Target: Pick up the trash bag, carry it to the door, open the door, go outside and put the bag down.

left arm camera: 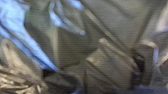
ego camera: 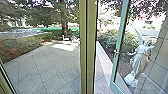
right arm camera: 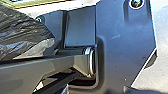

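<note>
- Trash bag (left arm camera: pixel 110 60): close against the left wrist camera, a dark, shiny, crumpled film with folds running several ways; its whole outline is cut off, so its full long axis cannot be told.
- In the right wrist view its visible part narrows to a blunt, rounded end pointing toward the robot's dark plate, the creases running roughly along the jointed bar beside it.
- Left end effector: cannot tell whether it is released or clenched, or what it grasps.
- Right end effector: cannot tell either.
- Olive door post (ego camera: pixel 88 47): upright, centre of the frame, top to bottom.
- Teal-framed glass door (ego camera: pixel 116 58): right of the frame, ajar, a gap between its upright edge and the post.
- Stone-slab paving (ego camera: pixel 50 70): lower left and centre, outside.
- Pale draped statue (ego camera: pixel 141 58): upright at right, seen through the door's glass.
- Shrubs (ego camera: pixel 106 40): right of the post.
- Tree trunk (ego camera: pixel 64 26): upright, upper centre-left.
</note>
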You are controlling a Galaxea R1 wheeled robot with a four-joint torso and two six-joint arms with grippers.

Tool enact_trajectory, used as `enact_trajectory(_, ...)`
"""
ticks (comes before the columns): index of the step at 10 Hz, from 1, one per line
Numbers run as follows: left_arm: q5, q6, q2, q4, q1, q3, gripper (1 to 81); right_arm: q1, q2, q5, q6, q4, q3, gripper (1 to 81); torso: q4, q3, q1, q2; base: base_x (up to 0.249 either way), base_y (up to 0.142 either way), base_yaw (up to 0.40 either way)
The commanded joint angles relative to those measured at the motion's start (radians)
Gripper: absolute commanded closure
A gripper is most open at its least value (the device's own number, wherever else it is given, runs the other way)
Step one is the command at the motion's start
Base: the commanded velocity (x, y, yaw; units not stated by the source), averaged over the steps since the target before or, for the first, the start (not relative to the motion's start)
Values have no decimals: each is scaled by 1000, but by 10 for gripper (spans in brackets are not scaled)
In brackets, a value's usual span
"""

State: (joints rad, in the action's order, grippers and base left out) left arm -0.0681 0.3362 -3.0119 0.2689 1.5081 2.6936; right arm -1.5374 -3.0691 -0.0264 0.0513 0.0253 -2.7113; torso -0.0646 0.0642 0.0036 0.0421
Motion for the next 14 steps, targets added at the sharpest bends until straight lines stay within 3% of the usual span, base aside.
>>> enact_trajectory(1,53,1,-4,-7,-50,-2,811,45,-15,-63,1,-7,7,10,0,0,0,0,0,0,0)
enact_trajectory(6,51,1,-3,-10,-50,-2,811,45,-16,-66,2,-7,7,10,0,0,0,0,0,0,0)
enact_trajectory(14,53,1,-4,-13,-50,-3,811,45,-16,-66,1,-5,4,10,0,0,0,0,0,-71,0)
